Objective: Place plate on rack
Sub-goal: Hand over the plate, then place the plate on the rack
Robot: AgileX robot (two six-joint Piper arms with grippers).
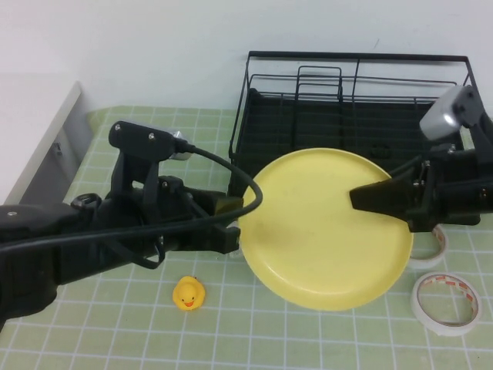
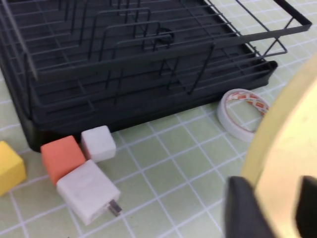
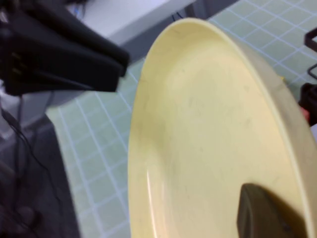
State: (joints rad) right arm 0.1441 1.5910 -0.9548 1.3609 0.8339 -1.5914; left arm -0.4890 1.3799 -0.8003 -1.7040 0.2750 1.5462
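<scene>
The pale-yellow plate (image 1: 327, 227) is held tilted above the table, just in front of the black wire rack (image 1: 354, 108). My left gripper (image 1: 235, 231) is opening at the plate's left rim; in the left wrist view its fingers (image 2: 245, 210) show by the plate (image 2: 287, 148) edge. My right gripper (image 1: 370, 199) reaches in from the right rim, with one finger lying on the plate's upper face. In the right wrist view that finger (image 3: 262, 213) presses on the plate (image 3: 208, 129) and the other finger is hidden behind it. The rack also shows in the left wrist view (image 2: 124, 59).
A yellow rubber duck (image 1: 188, 293) sits on the green tiled mat at the front. Two tape rolls (image 1: 444, 302) lie at the right, one partly under the plate (image 2: 241, 113). Orange (image 2: 62, 156), white (image 2: 98, 143) and yellow (image 2: 10, 166) cubes and a white charger (image 2: 89, 191) lie by the rack's base.
</scene>
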